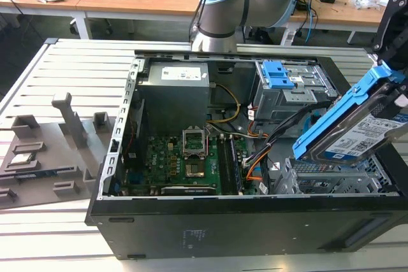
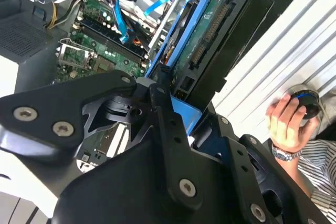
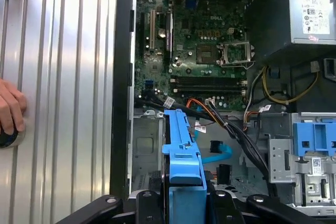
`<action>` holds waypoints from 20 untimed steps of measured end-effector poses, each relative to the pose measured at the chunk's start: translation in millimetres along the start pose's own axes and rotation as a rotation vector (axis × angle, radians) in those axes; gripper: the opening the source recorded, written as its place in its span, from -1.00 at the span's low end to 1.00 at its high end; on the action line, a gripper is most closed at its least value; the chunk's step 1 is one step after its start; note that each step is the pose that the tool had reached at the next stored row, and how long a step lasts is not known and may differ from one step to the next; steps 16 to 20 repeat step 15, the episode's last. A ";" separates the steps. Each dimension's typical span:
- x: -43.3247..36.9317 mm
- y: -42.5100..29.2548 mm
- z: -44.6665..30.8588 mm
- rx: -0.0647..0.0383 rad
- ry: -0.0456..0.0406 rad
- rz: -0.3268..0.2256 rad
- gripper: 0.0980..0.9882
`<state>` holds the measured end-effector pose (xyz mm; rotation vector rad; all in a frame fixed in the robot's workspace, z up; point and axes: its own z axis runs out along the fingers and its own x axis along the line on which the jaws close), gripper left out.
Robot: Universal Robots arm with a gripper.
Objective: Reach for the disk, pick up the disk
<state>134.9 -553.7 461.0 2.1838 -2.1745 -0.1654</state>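
The fingers (image 3: pixel 181 203) pinched the disk (image 1: pixel 357 128) by its blue bracket, tilted above the drive bay of the open computer case (image 1: pixel 191 227), which held a motherboard (image 1: pixel 185 164) and drive cage (image 1: pixel 293 90).

Open computer case (image 1: pixel 191 221) on slatted table (image 1: pixel 76 68), green motherboard (image 1: pixel 185 164) inside, grey power supply (image 1: pixel 175 84), grey fixture blocks (image 1: pixel 44 151) beside case
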 end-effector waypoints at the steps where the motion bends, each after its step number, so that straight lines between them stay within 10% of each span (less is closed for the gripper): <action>1: -1.5 -1.4 0.6 0.000 -0.0001 0.000 -0.39; 20: 0.8 -8.0 2.4 0.000 0.0060 0.008 -0.39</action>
